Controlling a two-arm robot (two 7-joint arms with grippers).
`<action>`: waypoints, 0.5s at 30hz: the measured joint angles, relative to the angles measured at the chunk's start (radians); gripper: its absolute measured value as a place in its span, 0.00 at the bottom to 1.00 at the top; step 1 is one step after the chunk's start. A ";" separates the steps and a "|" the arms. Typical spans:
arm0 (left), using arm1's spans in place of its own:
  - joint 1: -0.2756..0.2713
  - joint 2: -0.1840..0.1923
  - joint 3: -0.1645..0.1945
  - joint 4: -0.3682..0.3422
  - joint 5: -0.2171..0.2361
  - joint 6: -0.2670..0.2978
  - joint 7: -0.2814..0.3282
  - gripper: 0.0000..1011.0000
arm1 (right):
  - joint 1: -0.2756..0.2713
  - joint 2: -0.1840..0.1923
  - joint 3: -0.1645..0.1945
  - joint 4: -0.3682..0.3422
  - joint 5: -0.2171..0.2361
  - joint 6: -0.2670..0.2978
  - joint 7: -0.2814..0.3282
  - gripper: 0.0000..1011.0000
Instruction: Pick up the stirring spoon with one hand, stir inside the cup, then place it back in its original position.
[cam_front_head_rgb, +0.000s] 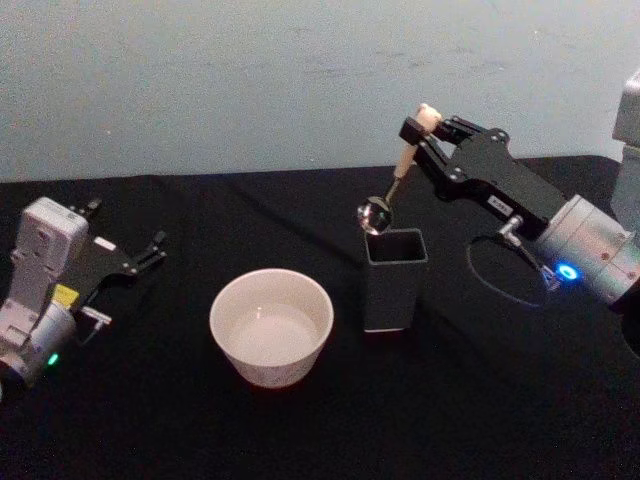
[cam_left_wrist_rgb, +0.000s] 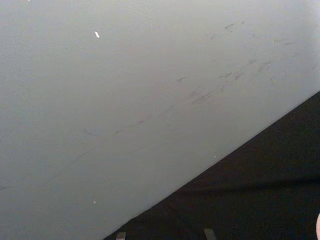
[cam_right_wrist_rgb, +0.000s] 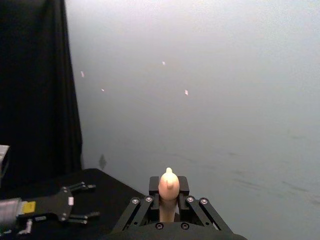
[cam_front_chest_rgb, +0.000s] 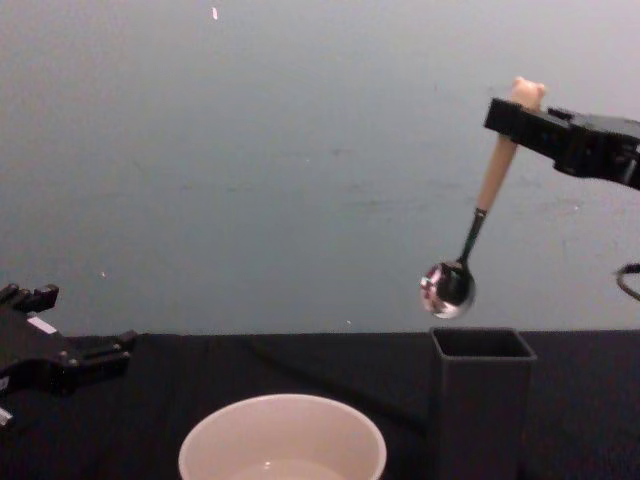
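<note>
My right gripper (cam_front_head_rgb: 420, 130) is shut on the beige handle of the stirring spoon (cam_front_head_rgb: 398, 170), near its bear head (cam_front_chest_rgb: 528, 92). The spoon hangs tilted in the air, its shiny bowl (cam_front_chest_rgb: 447, 285) just above and slightly left of the open top of the dark grey square holder (cam_front_head_rgb: 395, 280). The cream-white cup (cam_front_head_rgb: 271, 326) stands on the black table to the holder's left. In the right wrist view the spoon's handle (cam_right_wrist_rgb: 168, 192) sits between my gripper's fingers. My left gripper (cam_front_head_rgb: 125, 245) rests open at the table's left side, apart from everything.
A black cloth covers the table (cam_front_head_rgb: 150, 420), with a pale wall (cam_front_head_rgb: 250, 80) behind it. A thin cable (cam_front_head_rgb: 490, 270) hangs in a loop from my right arm, right of the holder. The left gripper (cam_right_wrist_rgb: 75, 202) shows far off in the right wrist view.
</note>
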 joint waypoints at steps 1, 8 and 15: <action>0.000 0.000 0.000 0.000 0.000 0.000 0.000 0.99 | 0.007 -0.004 -0.007 0.002 0.001 -0.005 0.006 0.20; 0.000 0.000 0.000 0.000 0.000 0.000 0.000 0.99 | 0.044 -0.034 -0.059 0.043 -0.007 -0.027 0.041 0.20; 0.000 0.000 0.000 0.000 0.000 0.000 0.000 0.99 | 0.076 -0.065 -0.118 0.098 -0.035 -0.049 0.075 0.20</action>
